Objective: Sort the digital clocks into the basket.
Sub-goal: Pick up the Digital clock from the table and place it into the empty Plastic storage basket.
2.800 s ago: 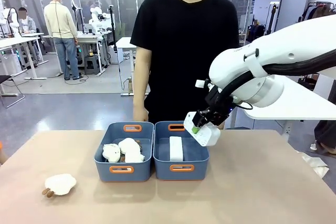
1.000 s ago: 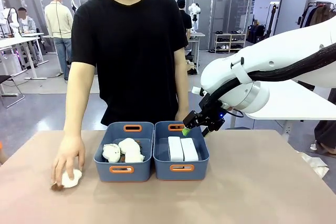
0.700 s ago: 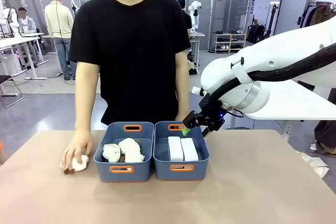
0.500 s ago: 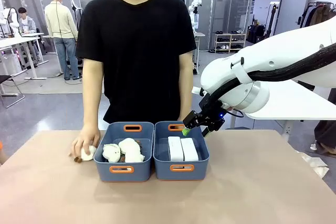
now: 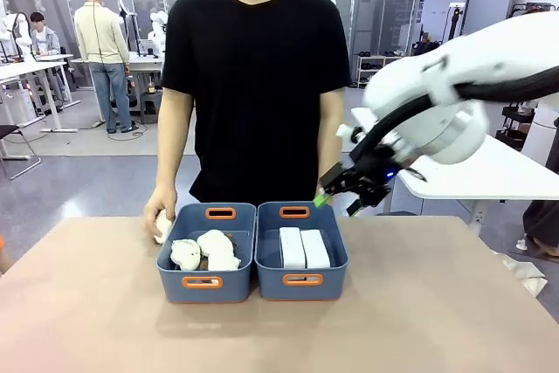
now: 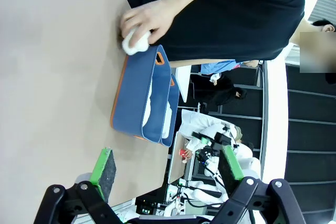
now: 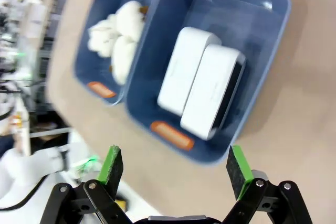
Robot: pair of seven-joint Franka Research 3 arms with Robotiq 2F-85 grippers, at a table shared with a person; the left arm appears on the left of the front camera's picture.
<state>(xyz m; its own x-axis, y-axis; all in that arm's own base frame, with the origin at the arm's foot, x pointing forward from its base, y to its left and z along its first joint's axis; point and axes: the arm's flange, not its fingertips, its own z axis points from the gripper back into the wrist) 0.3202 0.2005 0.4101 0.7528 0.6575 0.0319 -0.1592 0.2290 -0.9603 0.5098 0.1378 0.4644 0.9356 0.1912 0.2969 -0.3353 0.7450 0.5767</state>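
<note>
A: What's the pic rn?

B: Biggest first: table [image 5: 437, 303], w/ two blue-grey bins side by side at its centre. Person at 12 o'clock has a hand [image 5: 159, 207] on a fluffy white cloud item [image 5: 163, 228] at the left bin [image 5: 206, 281]'s 10 o'clock corner. I've got the right arm [image 5: 454, 93] up at 2 o'clock of the basket [image 5: 301, 284].

A: Clocks?

B: Both digital clocks [image 7: 202, 87] lie in the basket, flat, touching along their long sides. White rounded bricks, smooth plastic; one shows a dark face along its edge in the right wrist view.

A: Grippers?

B: Right gripper [image 5: 336, 189] spread wide, nothing in it, above the basket's far rim. Left gripper [image 6: 168, 166] also spread wide, empty, over bare table, well off from the bins.

A: Risks?

B: I'd say sorting isn't quite done. Main worry: right arm hangs close to the person's forearm, so any sweep toward 9 o'clock could clip it. Also a low pass could catch the basket rim and shove both bins.
</note>
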